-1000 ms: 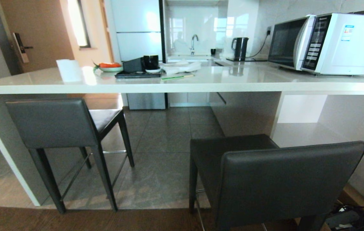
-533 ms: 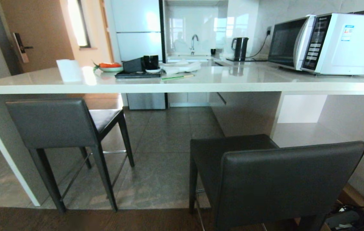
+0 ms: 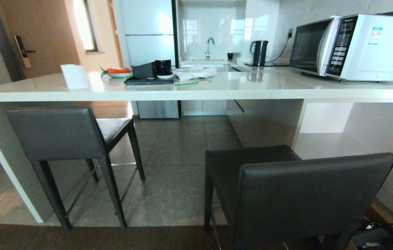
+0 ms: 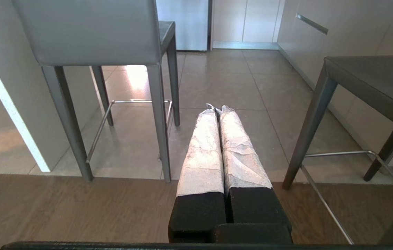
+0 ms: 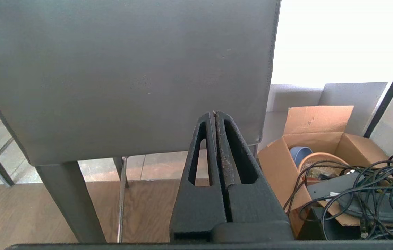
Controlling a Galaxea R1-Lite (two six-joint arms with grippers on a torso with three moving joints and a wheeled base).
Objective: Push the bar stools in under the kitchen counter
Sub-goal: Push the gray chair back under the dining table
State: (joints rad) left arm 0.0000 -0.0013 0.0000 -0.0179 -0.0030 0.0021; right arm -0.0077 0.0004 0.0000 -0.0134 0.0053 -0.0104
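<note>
I count two tall bar stools with dark-grey leather backrests, square dark seats and slim dark legs. The left stool (image 3: 57,133) stands close against the kitchen surface (image 3: 196,91), a long glossy white stone-look top with a thick edge; its backrest sits just below that edge, beside the white slab end panel (image 3: 7,163), and its seat reaches under the top. The right stool (image 3: 297,194) stands well out from the surface, nearest my head camera, backrest towards me.

On the surface I see one white microwave oven (image 3: 354,47) with a black control panel. A small brand word runs along the top of its door and a blue-and-white sticker sits on its side, but I cannot read either. Further along sit one black tray (image 3: 149,80) carrying two dark cups, one small bowl with something orange-red (image 3: 118,72), one white folded cloth (image 3: 196,73) and one green pencil-like stick (image 3: 191,83). One black kettle (image 3: 259,52) and one tap (image 3: 209,47) stand on the back counter.

Neither arm shows from the head. From the left wrist, my left gripper (image 4: 216,110), its fingers wrapped in white, is pressed together and empty, low between the two stools. My right gripper (image 5: 214,114), black, is also pressed together and holds nothing, just behind the right stool's backrest. Beside it sits one open cardboard box (image 5: 321,146) with tangled black cables (image 5: 366,187).
</note>
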